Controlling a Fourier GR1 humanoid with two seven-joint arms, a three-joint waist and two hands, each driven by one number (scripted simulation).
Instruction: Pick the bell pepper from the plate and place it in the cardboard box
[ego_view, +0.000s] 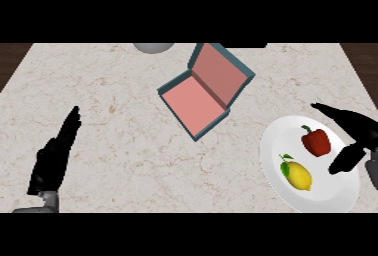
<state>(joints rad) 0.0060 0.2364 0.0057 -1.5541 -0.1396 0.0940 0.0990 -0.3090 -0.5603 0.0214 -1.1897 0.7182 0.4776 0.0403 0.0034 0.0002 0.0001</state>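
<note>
Pepper (316, 142) is lying on the plate (277, 165), just behind the lemon (298, 176). Right hand (353, 134) is spreading open around the pepper, holding nothing. Closing carelessly is risking knocking the lemon or rolling the pepper away from the box (203, 95).

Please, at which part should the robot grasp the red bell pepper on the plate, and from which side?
Probably around the body of the bell pepper, below its green stem. It lies on the white plate, apart from the lemon. The open right hand is already on its right, so come from that side, thumb and fingers straddling it.
</note>
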